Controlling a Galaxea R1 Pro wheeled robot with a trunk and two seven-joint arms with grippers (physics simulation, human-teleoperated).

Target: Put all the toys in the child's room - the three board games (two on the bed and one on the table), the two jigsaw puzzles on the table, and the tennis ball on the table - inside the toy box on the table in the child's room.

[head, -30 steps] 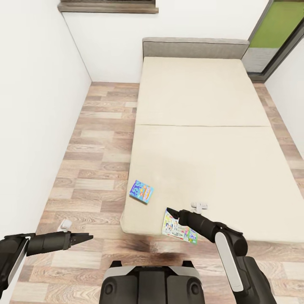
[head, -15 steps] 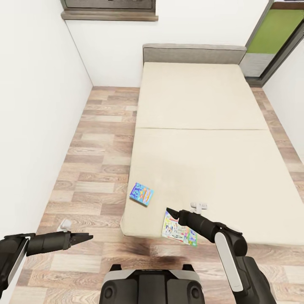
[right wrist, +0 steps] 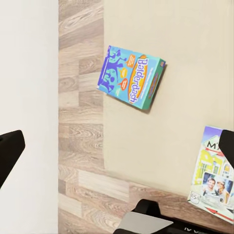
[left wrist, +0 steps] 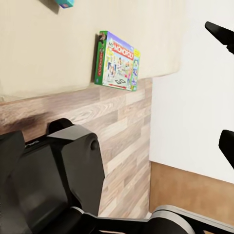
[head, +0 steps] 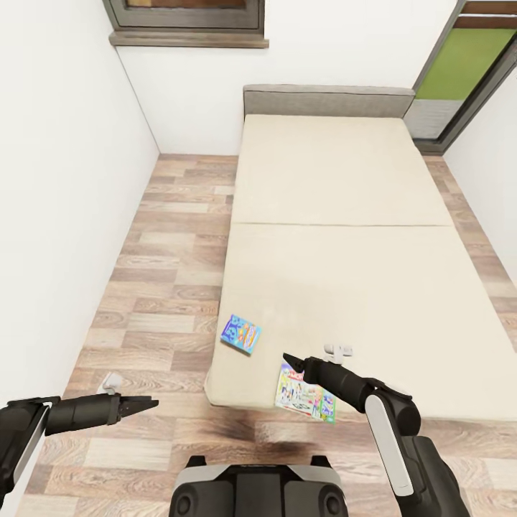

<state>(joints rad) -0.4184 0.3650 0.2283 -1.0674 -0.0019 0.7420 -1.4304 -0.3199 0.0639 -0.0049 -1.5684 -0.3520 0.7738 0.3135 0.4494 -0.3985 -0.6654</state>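
Note:
Two board games lie near the front left corner of the bed [head: 345,237]. The blue one [head: 240,334] [right wrist: 130,77] lies flat on the beige mattress. The green-edged one [head: 305,392] [left wrist: 117,61] [right wrist: 214,180] sits at the mattress's front edge, slightly overhanging it. My right gripper [head: 291,360] [right wrist: 119,146] hovers open just above the green-edged game's left end, with nothing between its fingers. My left gripper [head: 147,403] [left wrist: 224,87] hangs open over the wood floor, left of the bed and apart from both games.
A white wall [head: 64,215] runs along the left, leaving a strip of plank floor [head: 172,251] between it and the bed. A dark-framed window [head: 187,14] is on the back wall and a glass door [head: 459,72] at the back right. My base [head: 258,488] is at the bed's foot.
The whole picture has shifted downward, so the camera has moved and more of the window shows. Both games keep their places relative to the bed.

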